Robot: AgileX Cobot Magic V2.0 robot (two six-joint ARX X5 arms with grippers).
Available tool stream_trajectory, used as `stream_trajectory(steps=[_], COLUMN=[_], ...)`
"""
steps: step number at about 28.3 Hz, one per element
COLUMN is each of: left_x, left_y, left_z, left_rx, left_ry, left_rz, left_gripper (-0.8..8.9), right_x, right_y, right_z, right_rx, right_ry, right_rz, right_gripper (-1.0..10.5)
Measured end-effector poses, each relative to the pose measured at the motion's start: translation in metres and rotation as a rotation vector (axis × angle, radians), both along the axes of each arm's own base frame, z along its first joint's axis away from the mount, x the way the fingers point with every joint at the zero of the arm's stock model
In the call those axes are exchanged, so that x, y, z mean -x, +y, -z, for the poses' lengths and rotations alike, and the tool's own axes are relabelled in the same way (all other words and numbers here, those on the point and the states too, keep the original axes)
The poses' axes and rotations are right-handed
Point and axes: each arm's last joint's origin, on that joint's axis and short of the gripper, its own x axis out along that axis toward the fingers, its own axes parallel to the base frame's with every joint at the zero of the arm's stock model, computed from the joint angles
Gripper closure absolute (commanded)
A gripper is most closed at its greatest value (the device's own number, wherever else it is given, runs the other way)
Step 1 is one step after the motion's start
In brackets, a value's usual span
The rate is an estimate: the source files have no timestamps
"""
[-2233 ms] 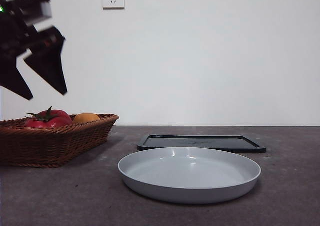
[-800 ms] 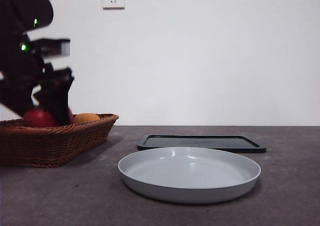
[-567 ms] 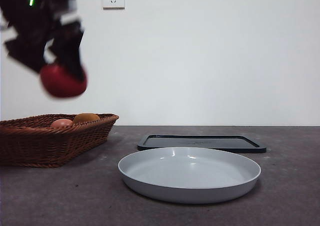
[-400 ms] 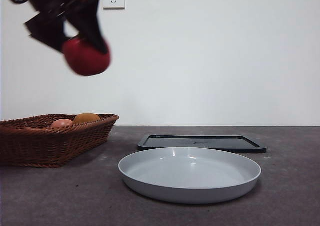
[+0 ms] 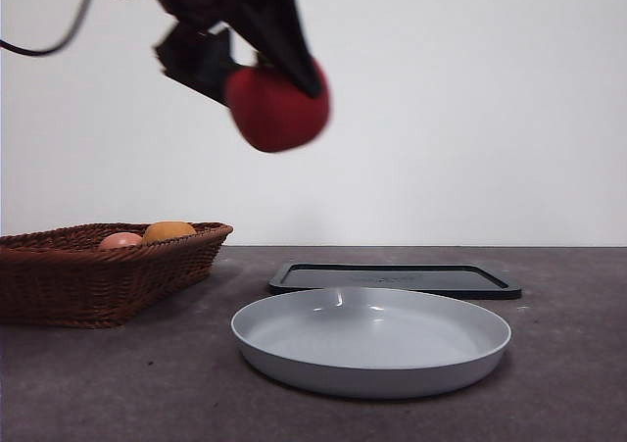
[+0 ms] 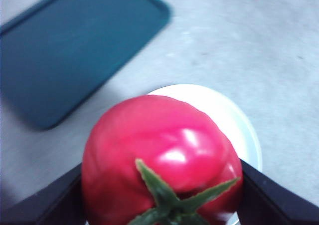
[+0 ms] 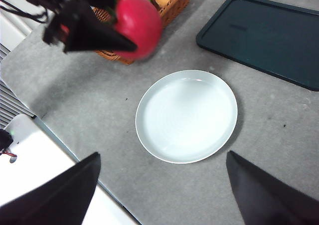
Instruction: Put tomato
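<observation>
tomato in the air, short of the plate

the left gripper (image 5: 265, 70) has its fingers clamped on the glossy deep-red round tomato (image 5: 277, 107), high above the grey counter (image 5: 147, 383), between the brown woven basket (image 5: 98, 275) on the left and the round pale grey plate (image 5: 370, 339). to do this well, carry it right until it hangs over the plate's middle, lower until it nearly touches, then part the fingers gently so it does not roll. the right gripper (image 7: 164, 195) waits high, fingers wide apart.
</observation>
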Motion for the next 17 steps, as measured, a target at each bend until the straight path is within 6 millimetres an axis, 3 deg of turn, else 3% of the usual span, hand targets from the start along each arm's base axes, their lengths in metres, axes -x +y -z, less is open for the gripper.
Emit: stream_trajectory(steps=[3, 11, 14, 17], left_x=[0.0, -0.009, -0.01, -0.011], left_y=[-0.02, -0.062, -0.069, -0.07], left_z=[0.017, 0.093, 0.109, 0.112], left_rx=[-0.023, -0.186, -0.222, -0.226], left_ry=[0.026, 0.14, 0.148, 0.151], left_rz=[0.049, 0.144, 0.167, 0.171], left_gripper=[5.78, 5.78, 5.73, 5.23], right_x=[0.0, 0.0, 0.0, 0.0], right_y=[0.0, 0.0, 0.0, 0.0], right_z=[0.0, 0.0, 0.0, 0.0], right_rx=[0.0, 0.0, 0.0, 0.0], right_ry=[0.0, 0.0, 0.0, 0.001], right_rz=[0.0, 0.001, 0.0, 0.001], right_gripper=[5.5, 5.5, 5.5, 5.5])
